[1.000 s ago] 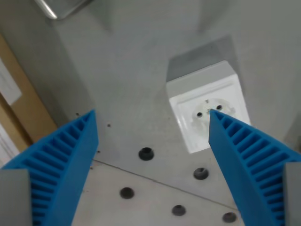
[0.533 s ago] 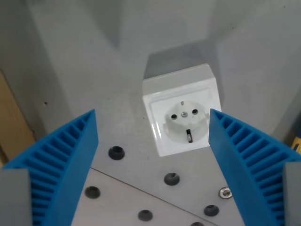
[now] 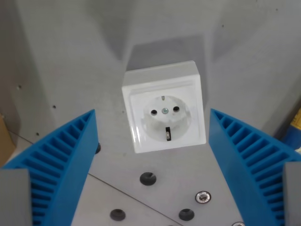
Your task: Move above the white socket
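Two blue ribbed fingers frame the wrist view, one at the lower left and one at the lower right, spread wide with nothing between them; gripper open and empty. White socket sits on the grey table, in the gap between the fingers and a little above the picture's middle, apart from both. Square housing, slightly turned; round recess facing up with two dark pin holes, a small centre screw and a dark earth contact below it. Grey shadow falls on the table behind the housing. Dark round holes dot the table below the socket, with one bright screw head toward the lower right. Thin seam runs diagonally across the table at lower left. Sliver of something yellow and blue at the right edge; cannot tell what.
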`<action>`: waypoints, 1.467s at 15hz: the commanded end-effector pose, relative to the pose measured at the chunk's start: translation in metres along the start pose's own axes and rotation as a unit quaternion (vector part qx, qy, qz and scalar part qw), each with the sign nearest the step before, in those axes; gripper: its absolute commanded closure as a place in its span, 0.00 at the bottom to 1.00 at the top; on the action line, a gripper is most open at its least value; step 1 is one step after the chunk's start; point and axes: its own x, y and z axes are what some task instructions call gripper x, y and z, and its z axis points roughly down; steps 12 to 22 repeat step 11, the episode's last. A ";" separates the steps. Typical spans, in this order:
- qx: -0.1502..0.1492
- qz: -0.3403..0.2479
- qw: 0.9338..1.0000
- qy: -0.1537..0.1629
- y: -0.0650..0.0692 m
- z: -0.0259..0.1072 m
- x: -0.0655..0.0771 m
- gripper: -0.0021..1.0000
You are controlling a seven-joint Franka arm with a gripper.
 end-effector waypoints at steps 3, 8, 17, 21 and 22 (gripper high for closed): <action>-0.009 -0.066 0.996 0.060 0.007 0.007 -0.010 0.00; -0.007 -0.059 0.996 0.059 0.011 0.009 -0.013 0.00; -0.006 -0.056 0.997 0.059 0.012 0.009 -0.014 0.00; -0.006 -0.056 0.997 0.059 0.012 0.009 -0.014 0.00; -0.006 -0.056 0.997 0.059 0.012 0.009 -0.014 0.00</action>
